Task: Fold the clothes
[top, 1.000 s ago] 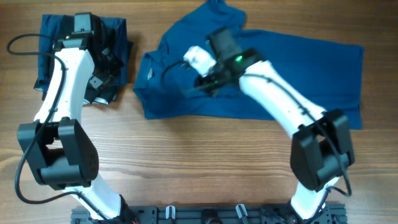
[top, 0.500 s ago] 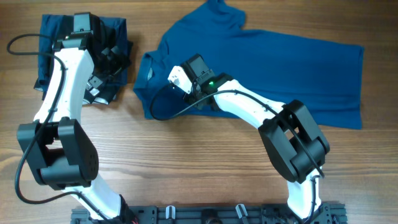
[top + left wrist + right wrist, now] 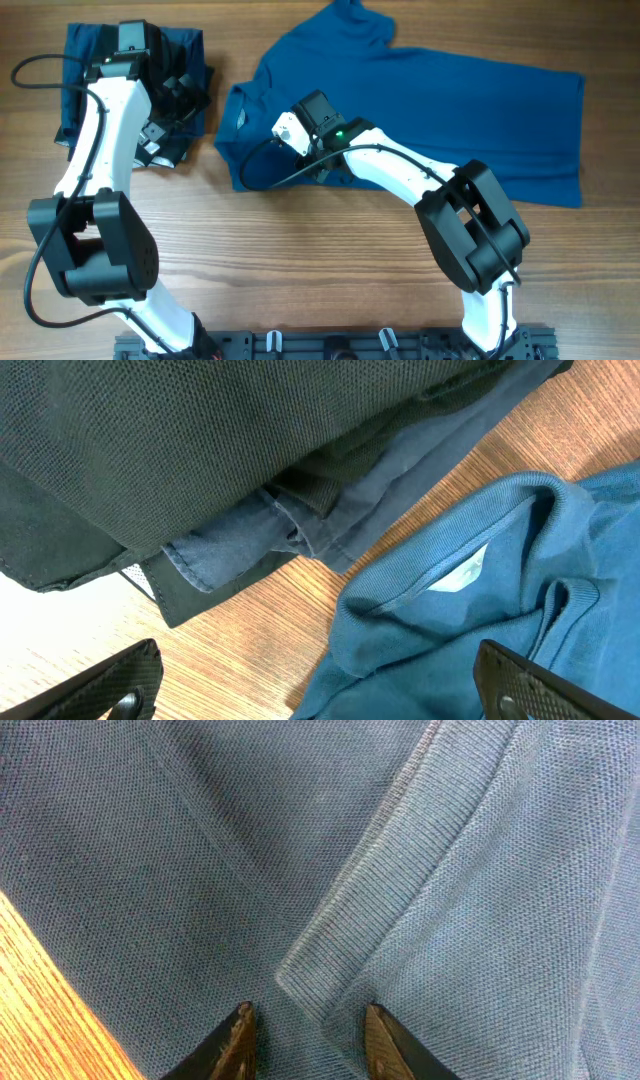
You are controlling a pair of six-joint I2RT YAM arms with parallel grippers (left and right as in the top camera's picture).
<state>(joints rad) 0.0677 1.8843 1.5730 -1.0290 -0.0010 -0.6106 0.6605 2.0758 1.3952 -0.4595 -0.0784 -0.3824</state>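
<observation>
The clothes, a medium-blue polo shirt (image 3: 450,110), lie spread across the back right of the table, collar toward the left. My right gripper (image 3: 300,160) is low over the shirt's near-left part. In the right wrist view its jaws (image 3: 310,1040) stand a little apart on the fabric (image 3: 150,850), with the corner of a ribbed cuff (image 3: 390,890) between the tips and nothing pinched. My left gripper (image 3: 185,97) hangs wide open beside the shirt's collar (image 3: 480,610), its fingers (image 3: 110,685) clear of the cloth.
A pile of dark navy-and-black folded garments (image 3: 80,70) lies at the back left under the left arm, filling the top of the left wrist view (image 3: 200,440). Bare wooden table (image 3: 300,260) stretches along the front. A black cable (image 3: 30,70) loops at the far left.
The right arm has swung from the middle of the shirt leftward and down onto its near-left part. The left arm has stayed over the dark pile.
</observation>
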